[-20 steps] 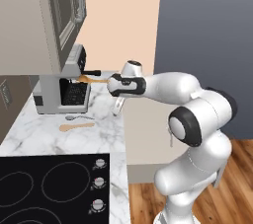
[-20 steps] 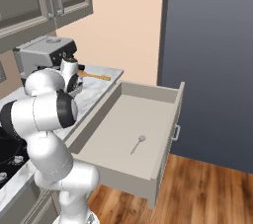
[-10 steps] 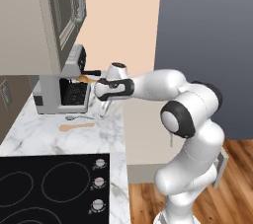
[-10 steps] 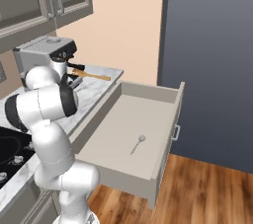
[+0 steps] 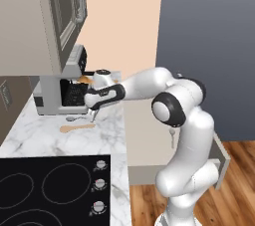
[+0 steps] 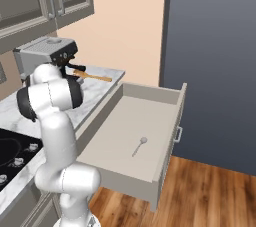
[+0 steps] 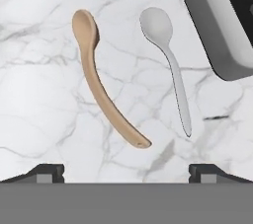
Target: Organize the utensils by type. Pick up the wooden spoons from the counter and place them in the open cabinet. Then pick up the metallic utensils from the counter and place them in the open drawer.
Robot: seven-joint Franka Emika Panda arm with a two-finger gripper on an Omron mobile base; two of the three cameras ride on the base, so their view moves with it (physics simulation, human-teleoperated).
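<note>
My pincer (image 5: 92, 114) hangs over the marble table (image 5: 45, 135), just in front of the coffee machine (image 5: 57, 93), jaws spread wide and holding nothing. In the hand view both tips sit far apart at the bottom edge, with bare marble between them.

Directly under the hand lie two spoons side by side, apart from each other. The tan wooden spoon (image 7: 101, 82) has a curved handle, bowl far from the tips, handle end nearest them. Beside it lies the pale metal spoon (image 7: 169, 60), slimmer, its bowl close to the corner of the coffee machine's base (image 7: 217, 25). Neither is touched yet.

A second wooden spoon (image 6: 92, 75), longer and straight, lies farther along the table to the right of the machine, near the wall.

The open drawer (image 6: 165, 96) stands pulled out on the right, and one small metal spoon (image 6: 139, 146) already lies on its flat floor. So one metallic piece looks sorted; at least one is left.

The wall cabinet (image 5: 62, 26) hangs above the machine, door shut. I cannot see whether anything is on its shelf.

Judgement: I hover wide open because I am lining up a pick. The wooden spoon's handle runs at a slant between the tips, so the jaws should straddle its thin middle before closing.
</note>
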